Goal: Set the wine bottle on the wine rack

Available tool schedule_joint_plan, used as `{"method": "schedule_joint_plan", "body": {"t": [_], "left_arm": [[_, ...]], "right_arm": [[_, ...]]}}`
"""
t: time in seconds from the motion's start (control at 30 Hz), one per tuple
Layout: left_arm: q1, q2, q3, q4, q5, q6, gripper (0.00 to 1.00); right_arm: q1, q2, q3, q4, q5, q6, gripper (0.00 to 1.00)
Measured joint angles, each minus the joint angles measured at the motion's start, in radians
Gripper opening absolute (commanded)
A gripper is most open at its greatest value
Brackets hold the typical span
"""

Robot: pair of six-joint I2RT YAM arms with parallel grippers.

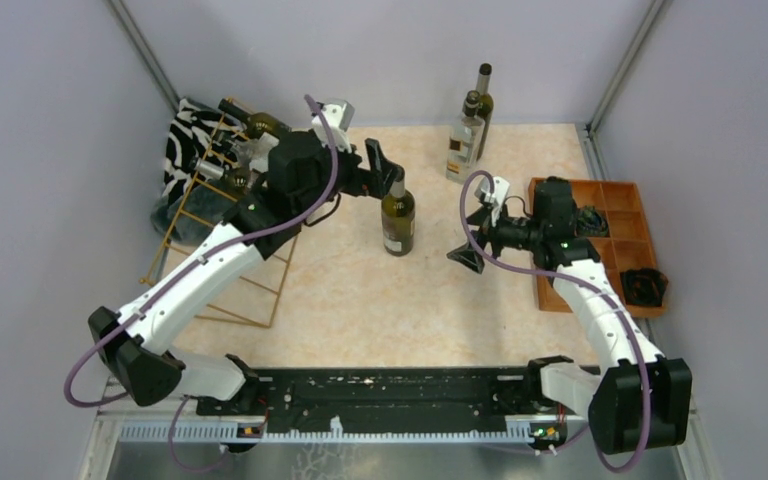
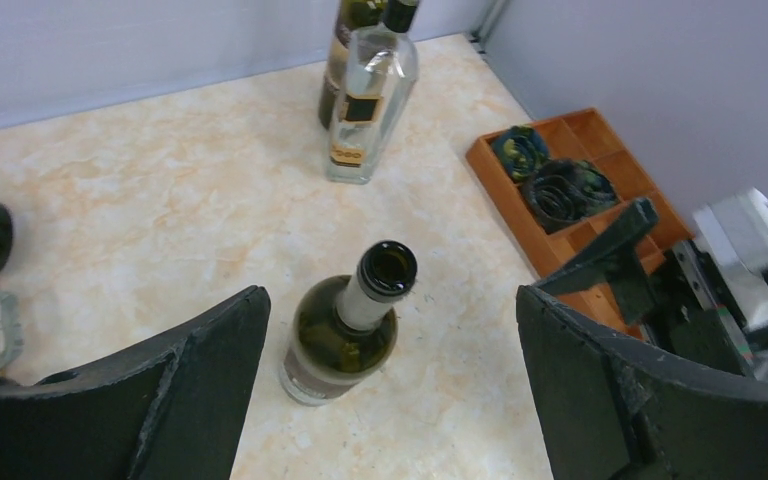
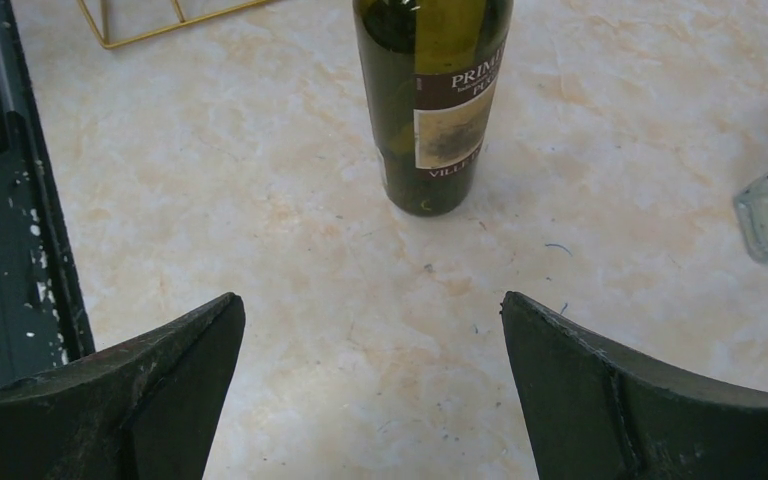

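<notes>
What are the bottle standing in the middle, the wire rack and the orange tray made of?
The bottle looks like dark green glass, glossy and see-through, with a paper label. The rack seems to be thin metal wire with a gold finish. The tray looks like orange-brown wood or plastic, matte; I cannot tell which.

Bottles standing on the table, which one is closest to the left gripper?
The green wine bottle standing alone mid-table, just under the open left gripper. The clear bottle and the dark bottle stand together far back.
</notes>
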Motion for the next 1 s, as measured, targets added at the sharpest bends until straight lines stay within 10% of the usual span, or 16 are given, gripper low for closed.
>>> {"method": "schedule_joint_plan", "body": {"t": [0.4, 1.0], "left_arm": [[-0.152, 0.285, 0.277, -0.171, -0.415, 0.047, 0.99], [-0.172, 0.411, 0.354, -0.248, -0.503, 0.080, 0.72]], "right_arm": [[0.000, -0.001, -0.001, -0.016, 0.085, -0.075, 0.98], [0.000, -0.006, -0.002, -0.016, 0.095, -0.094, 0.98]]}}
